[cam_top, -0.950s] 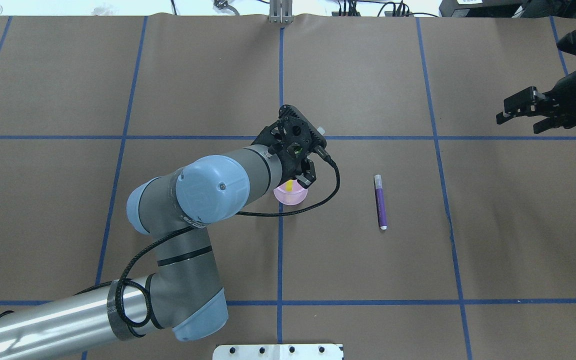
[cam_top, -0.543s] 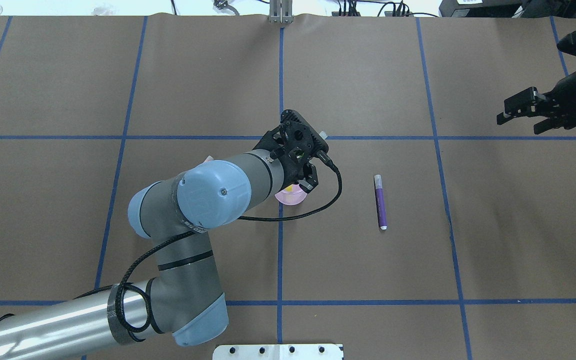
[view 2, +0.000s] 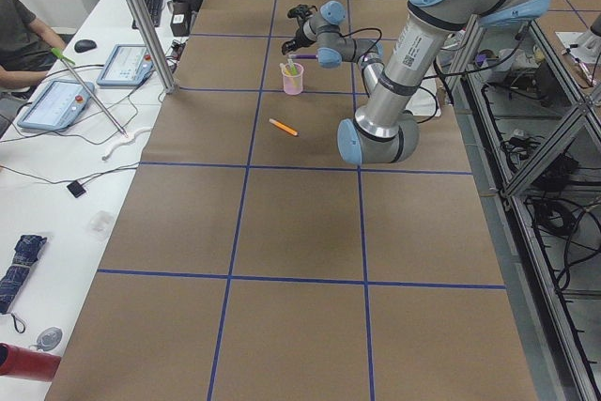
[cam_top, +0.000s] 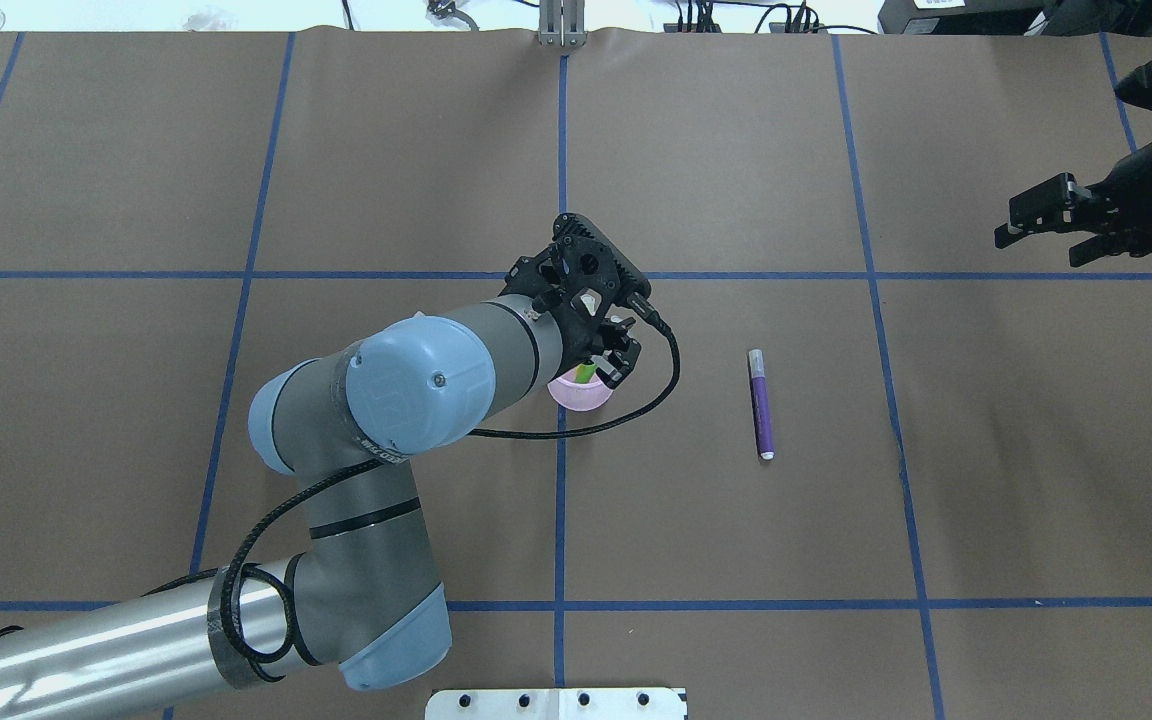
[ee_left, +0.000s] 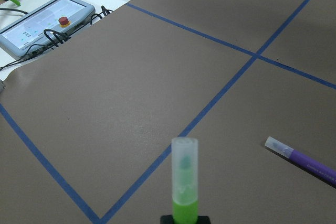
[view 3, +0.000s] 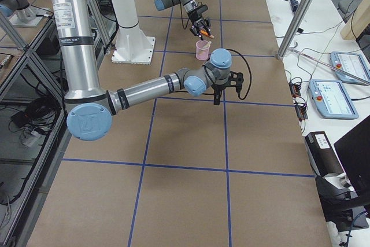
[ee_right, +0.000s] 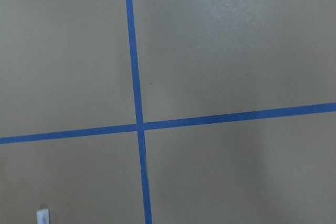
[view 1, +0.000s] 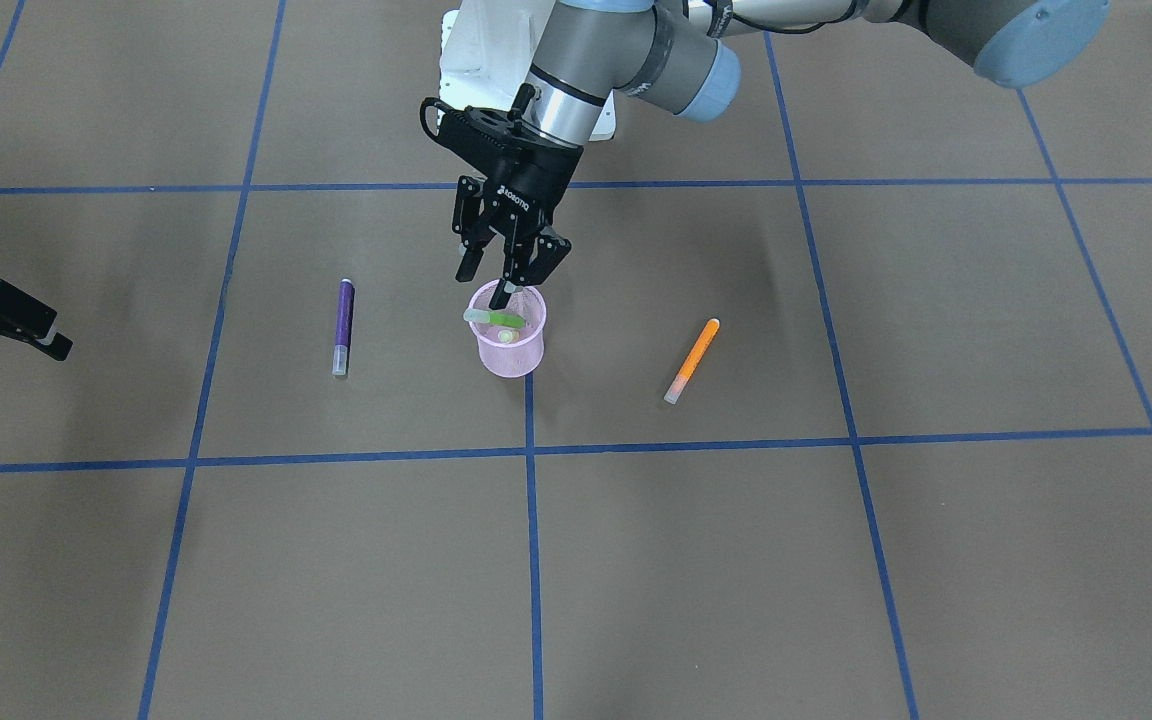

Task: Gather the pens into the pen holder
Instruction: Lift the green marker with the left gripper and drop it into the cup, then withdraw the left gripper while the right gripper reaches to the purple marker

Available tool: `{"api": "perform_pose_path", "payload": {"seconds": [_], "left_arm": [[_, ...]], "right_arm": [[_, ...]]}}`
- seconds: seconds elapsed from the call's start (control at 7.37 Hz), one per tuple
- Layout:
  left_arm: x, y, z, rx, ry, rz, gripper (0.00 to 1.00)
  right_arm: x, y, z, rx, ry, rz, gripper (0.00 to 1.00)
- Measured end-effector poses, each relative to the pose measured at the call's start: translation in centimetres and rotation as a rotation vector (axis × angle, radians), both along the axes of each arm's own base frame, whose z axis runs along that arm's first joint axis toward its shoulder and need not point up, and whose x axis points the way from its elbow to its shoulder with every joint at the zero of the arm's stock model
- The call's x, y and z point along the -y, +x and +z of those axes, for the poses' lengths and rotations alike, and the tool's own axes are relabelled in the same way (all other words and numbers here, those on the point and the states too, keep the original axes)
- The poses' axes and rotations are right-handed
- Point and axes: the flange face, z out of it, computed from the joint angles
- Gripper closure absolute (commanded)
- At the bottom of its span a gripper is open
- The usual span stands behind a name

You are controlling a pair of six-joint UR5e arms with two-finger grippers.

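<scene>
Left gripper (view 1: 504, 298) releases slim green pen (view 1: 494, 319) over round pink wire-mesh cup (view 1: 511, 356) — right gripper (cam_top: 1036, 245), well apart, jaws spread.

Four pens (view 1: 343, 325) and one pink pen holder (view 1: 511, 360).

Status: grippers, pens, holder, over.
Left gripper releasing green pen over cup. Right gripper open, aside. Yellow pen in cup; purple pen, orange pen on table. Nothing blocking.

Silver-grey tubular links (cam_top: 86, 650), pale blue joint caps (cam_top: 419, 372), black cable (cam_top: 576, 428) looping centre-left, black left gripper (view 1: 482, 289) lettered white, upper centre.
</scene>
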Motion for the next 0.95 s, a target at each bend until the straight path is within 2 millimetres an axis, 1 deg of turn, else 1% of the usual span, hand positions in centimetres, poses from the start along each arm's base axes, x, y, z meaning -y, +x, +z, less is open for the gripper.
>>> {"api": "perform_pose_path", "payload": {"seconds": [0.14, 0.27, 0.41, 0.54, 0.68, 0.81, 0.95], "left_arm": [[0.4, -0.8, -0.1, -0.009, -0.003, -0.010, 0.06], [1.2, -2.5, 0.5, -0.012, -0.005, -0.030, 0.02], [1.9, -5.0, 2.3, -0.004, -0.017, -0.053, 0.02], [1.9, -7.9, 5.8, 0.017, -0.056, -0.076, 0.02], [1.7, -11.2, 10.3, 0.052, -0.114, -0.108, 0.02], [2.2, -14.7, 13.7, 0.084, -0.170, -0.134, 0.02], [3.1, -17.4, 16.3, 0.123, -0.259, -0.138, 0.01]], "right_arm": [[0.1, -0.9, -0.6, -0.001, -0.015, 0.016, 0.00], [0.2, -2.9, -2.2, 0.010, -0.028, 0.023, 0.00], [0.0, -5.9, -4.3, 0.019, -0.010, 0.014, 0.01], [-1.0, -9.4, -6.3, 0.026, 0.006, 0.002, 0.01], [-2.7, -12.9, -7.7, 0.034, 0.002, -0.017, 0.01], [-4.3, -15.5, -8.6, 0.039, 0.000, -0.042, 0.01], [-5.8, -17.8, -9.0, 0.035, 0.002, -0.065, 0.01]]}}
